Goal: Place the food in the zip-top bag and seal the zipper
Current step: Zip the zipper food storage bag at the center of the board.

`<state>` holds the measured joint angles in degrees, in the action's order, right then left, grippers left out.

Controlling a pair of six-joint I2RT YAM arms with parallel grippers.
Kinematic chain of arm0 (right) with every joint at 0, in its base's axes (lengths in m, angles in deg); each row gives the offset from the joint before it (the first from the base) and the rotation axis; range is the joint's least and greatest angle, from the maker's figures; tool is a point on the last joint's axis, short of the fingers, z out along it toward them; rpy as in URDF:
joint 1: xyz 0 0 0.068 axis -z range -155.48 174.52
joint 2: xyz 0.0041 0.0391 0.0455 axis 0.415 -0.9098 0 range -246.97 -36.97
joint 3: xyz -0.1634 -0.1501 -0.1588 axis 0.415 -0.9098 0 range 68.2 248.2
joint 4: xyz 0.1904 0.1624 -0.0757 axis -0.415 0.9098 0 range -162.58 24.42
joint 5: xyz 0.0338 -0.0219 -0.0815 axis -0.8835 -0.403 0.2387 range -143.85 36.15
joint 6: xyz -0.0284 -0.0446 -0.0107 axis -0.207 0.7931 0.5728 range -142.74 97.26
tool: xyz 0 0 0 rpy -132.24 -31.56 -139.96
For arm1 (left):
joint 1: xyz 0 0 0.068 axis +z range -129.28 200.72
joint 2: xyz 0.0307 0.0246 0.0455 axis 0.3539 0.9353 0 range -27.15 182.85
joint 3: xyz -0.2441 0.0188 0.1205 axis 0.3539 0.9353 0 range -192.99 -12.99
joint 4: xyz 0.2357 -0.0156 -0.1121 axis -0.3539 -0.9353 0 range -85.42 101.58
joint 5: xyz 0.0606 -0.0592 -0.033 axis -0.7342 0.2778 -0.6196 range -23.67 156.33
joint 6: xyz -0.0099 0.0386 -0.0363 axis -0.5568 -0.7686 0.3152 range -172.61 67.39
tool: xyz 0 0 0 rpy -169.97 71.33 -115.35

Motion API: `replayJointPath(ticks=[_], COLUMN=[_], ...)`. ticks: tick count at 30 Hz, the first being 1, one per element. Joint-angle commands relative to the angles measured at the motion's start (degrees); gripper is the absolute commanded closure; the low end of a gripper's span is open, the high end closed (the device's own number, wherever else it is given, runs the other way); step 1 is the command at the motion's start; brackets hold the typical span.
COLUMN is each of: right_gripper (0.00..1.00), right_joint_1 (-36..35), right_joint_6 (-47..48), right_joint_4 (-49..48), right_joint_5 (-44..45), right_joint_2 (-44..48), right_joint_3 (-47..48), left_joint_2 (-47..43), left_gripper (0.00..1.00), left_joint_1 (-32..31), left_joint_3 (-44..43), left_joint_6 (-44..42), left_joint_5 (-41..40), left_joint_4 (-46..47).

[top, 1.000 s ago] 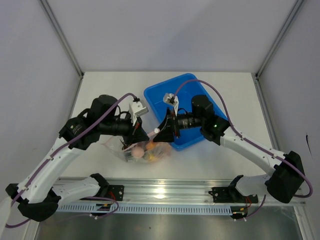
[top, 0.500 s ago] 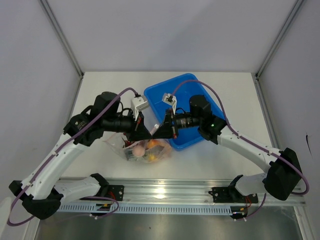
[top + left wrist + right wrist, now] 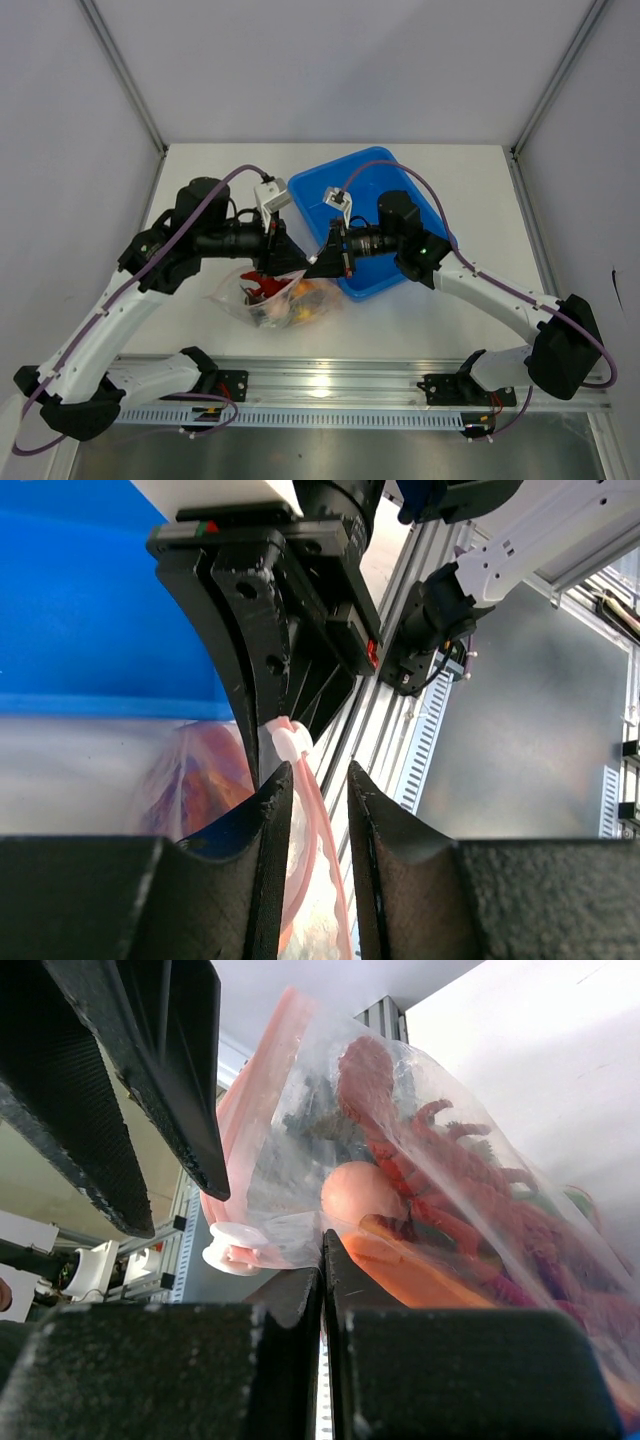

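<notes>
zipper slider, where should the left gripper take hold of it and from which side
Pinch the small white slider across its flat sides, where it caps the pink-red zipper strip. Come along the strip from the left gripper's side: its open fingers straddle the strip, while the right gripper, shut on the zip-top bag edge, blocks the other side.

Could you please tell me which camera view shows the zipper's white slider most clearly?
The left wrist view: the white slider sits sharp atop the pink zipper strip, just above the left gripper and its parted fingers. The right wrist view shows it pale beside the bag. The top view shows it only small between the left gripper and the right gripper.
</notes>
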<state>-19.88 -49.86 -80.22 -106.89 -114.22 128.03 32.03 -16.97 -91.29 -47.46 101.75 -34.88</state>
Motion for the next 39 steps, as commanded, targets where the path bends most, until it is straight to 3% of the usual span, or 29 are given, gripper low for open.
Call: replayJointPath(ticks=[1, 4, 7, 8, 12, 17, 25, 39], right_gripper=[1.00, 1.00, 1.00, 1.00, 1.00, 1.00, 1.00, 1.00], right_joint_1=[0.1, 0.4, 0.5, 0.4, 0.5, 0.4, 0.4, 0.1], right_joint_6=[-0.9, -1.3, -1.5, -1.5, -1.6, -0.9, -0.6, -0.2], right_joint_4=[-3.4, -3.0, -1.9, -1.0, 1.1, 5.6, 7.4, 7.5], right_joint_5=[-0.3, -0.4, -0.1, 0.1, 2.0, 6.4, 9.3, 9.4], right_joint_2=[1.7, 1.8, 1.4, 1.4, 0.9, 0.7, 0.6, 0.6], right_joint_3=[0.1, 0.4, 1.2, 1.5, 3.0, 5.3, 6.6, 6.6], left_joint_2=[0.9, 1.0, 1.1, 1.2, 3.4, 3.1, 5.5, 7.3], left_gripper=[0.69, 0.69, 0.76, 0.76, 0.70, 0.59, 0.56, 0.66], left_joint_1=[0.4, 0.3, -0.8, -1.8, -8.3, -11.6, -18.6, -19.1], left_joint_3=[-2.6, -3.4, -4.8, -5.1, -8.9, -8.8, -10.4, -10.2], left_joint_6=[0.9, 1.2, 1.8, 2.1, 0.4, 1.4, 4.3, 2.6], left_joint_5=[1.1, 0.8, -3.8, -8.7, -18.2, -24.0, -40.8, -43.8], left_joint_4=[1.5, 1.4, 0.8, 0.6, -2.8, -2.5, -5.7, -5.4])
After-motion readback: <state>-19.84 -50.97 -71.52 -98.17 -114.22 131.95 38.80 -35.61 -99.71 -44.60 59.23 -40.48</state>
